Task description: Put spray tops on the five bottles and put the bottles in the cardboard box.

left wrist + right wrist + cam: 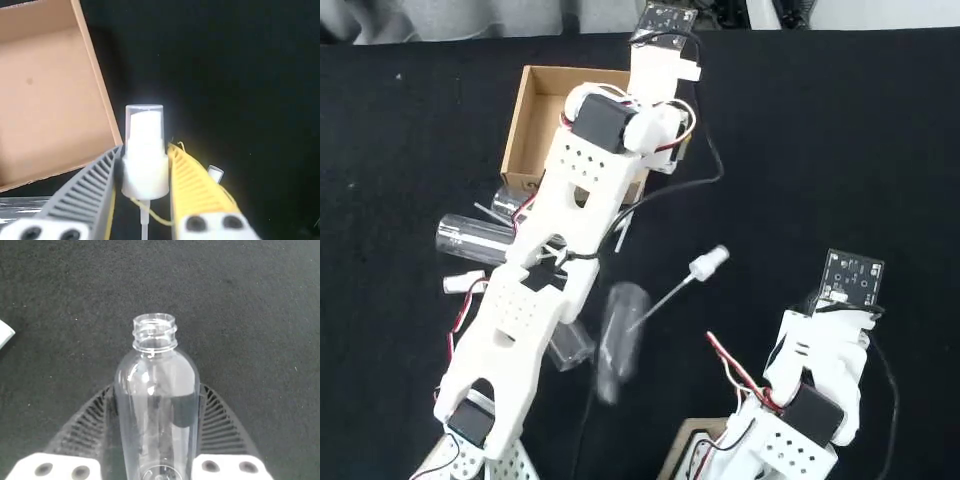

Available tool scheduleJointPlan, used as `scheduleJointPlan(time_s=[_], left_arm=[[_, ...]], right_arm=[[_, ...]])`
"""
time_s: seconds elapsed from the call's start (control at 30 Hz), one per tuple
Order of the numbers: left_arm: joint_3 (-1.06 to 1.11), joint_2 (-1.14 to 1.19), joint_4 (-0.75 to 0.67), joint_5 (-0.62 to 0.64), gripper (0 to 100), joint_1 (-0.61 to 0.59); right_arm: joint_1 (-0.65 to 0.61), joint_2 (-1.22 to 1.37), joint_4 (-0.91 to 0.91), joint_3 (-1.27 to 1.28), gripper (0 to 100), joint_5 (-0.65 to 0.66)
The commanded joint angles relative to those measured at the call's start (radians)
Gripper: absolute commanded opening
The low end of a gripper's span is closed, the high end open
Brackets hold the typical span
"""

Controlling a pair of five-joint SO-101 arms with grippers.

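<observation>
Between left jaws, white spray top [145, 165]

High camera stares down over the table [820, 150]; wrist cameras peer close between their jaws; cardboard box [542, 125] [45, 100] shared with left wrist.

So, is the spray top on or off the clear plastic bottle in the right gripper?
Off: the clear plastic bottle shows a bare, open threaded neck.

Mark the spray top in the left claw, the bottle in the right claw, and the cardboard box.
spray top [145, 150], left wrist view, white body.
bottle [156, 385], right wrist view, clear shoulder.
cardboard box [45, 100], left wrist view, bare inside.
</observation>
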Motion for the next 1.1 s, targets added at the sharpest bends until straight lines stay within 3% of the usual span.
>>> scheduleJointPlan(time_s=[0.0, 0.47, 1.07], left_arm=[[-0.085, -0.035, 0.003, 0.006, 3, -0.002], [-0.151, -0.063, 0.003, 0.026, 3, -0.03], [-0.137, -0.319, 0.008, 0.035, 3, -0.053]], right_arm=[[0.02, -0.081, -0.028, -0.007, 9.0, 0.0], [0.018, -0.081, -0.028, -0.007, 9.0, 0.0], [-0.025, -0.081, -0.029, 0.012, 8.9, 0.0]])
